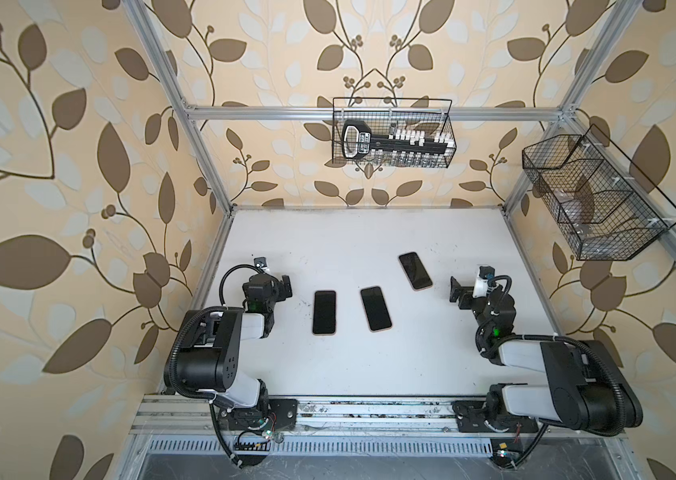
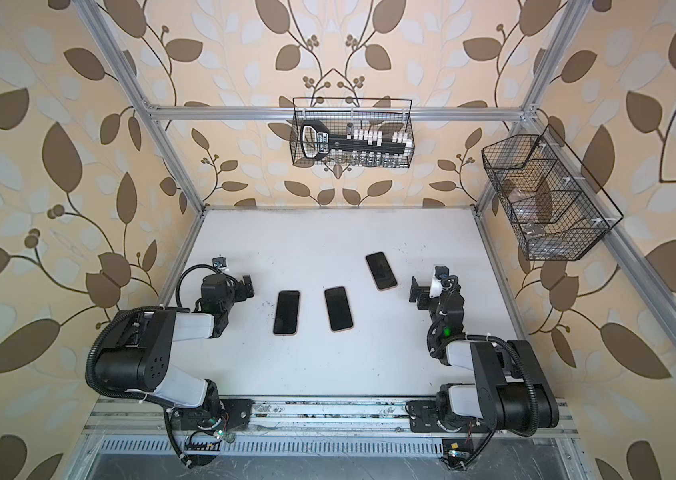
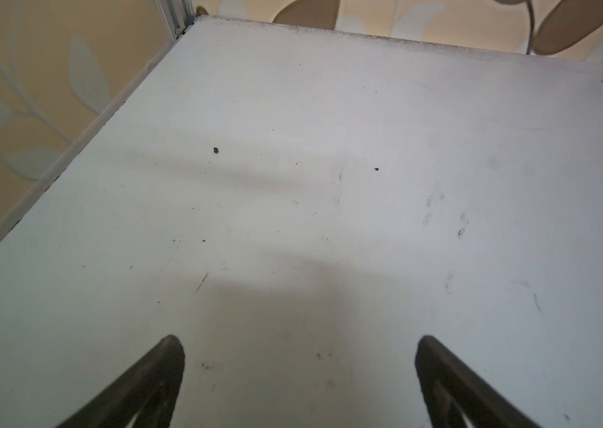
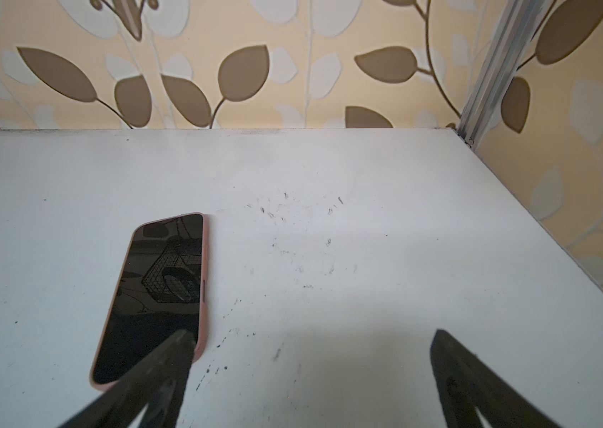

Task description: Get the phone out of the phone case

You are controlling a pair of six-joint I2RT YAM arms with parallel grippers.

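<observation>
- Plainly, three phones lay screen-up on the white table (image 1: 369, 365), and nothing held any of them.
- The left phone (image 1: 324, 312) and the middle phone (image 1: 376, 308) lay side by side near the table's centre, apart from each other.
- The right phone (image 1: 415, 271) lay farther back and was turned at a slant, well apart from the middle phone.
- In the right wrist view the right phone (image 4: 159, 292) sat inside a pale pink case (image 4: 205, 281). Its dark screen reflected a wire basket.
- The left fingers (image 1: 285, 286) were spread wide and held nothing. They hovered near the left phone without touching it, and the left wrist view showed only bare table between them (image 3: 170, 355).
- The right fingers (image 1: 454, 286) were also spread wide and held nothing.
- In the right wrist view one of the right fingers (image 4: 181, 348) crossed in front of the right phone's near corner. Both top views showed a gap between them and that phone.
- A back basket (image 1: 390, 99) hung on the rear rail with black and white items in it. A side basket (image 1: 619, 245) hung on the right rail.
</observation>
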